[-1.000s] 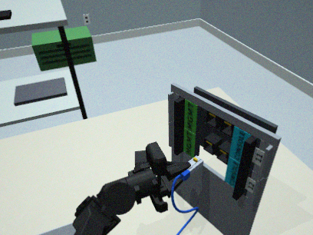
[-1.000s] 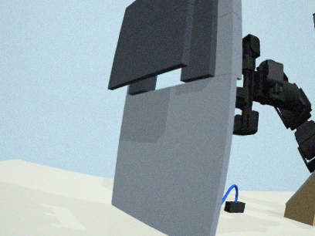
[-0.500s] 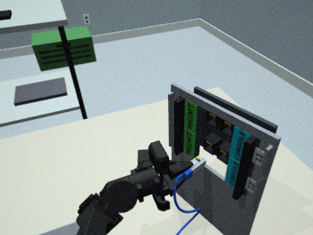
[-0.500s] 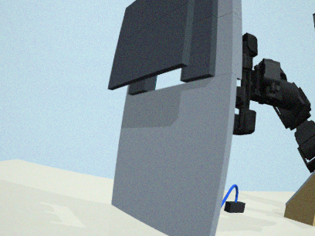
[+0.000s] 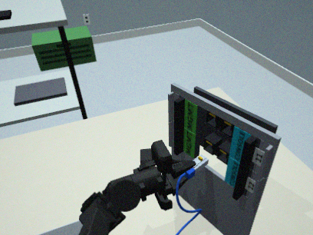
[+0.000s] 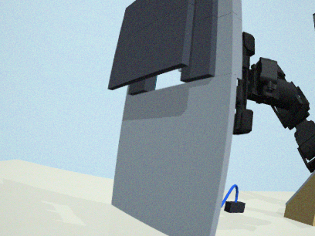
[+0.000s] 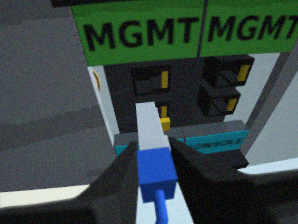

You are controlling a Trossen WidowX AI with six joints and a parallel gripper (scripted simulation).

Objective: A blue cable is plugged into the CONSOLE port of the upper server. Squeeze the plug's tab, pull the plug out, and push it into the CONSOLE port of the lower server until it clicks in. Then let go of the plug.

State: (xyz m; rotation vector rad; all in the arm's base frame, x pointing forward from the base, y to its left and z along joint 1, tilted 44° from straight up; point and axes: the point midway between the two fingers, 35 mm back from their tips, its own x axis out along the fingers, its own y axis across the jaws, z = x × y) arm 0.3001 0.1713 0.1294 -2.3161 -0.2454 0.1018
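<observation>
The end effector (image 5: 195,167) (image 7: 152,144) grips the plug (image 5: 201,163) (image 7: 152,132), held free before the ports; lining up for the lower server seems underway; next, match its CONSOLE port squarely, then push.

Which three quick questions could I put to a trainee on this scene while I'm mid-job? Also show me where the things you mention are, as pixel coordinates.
1. True or false: the plug (image 5: 201,164) (image 7: 150,125) is seated in a port.
2. Multiple choice: the labels beside the ports opposite the teal CONSOLE labels (image 5: 237,153) (image 7: 217,142) are (a) red, (b) green, (c) white.
3. Fill in: the jaws are closed on the ____.

Key: 1 false; 2 b; 3 plug.
</observation>
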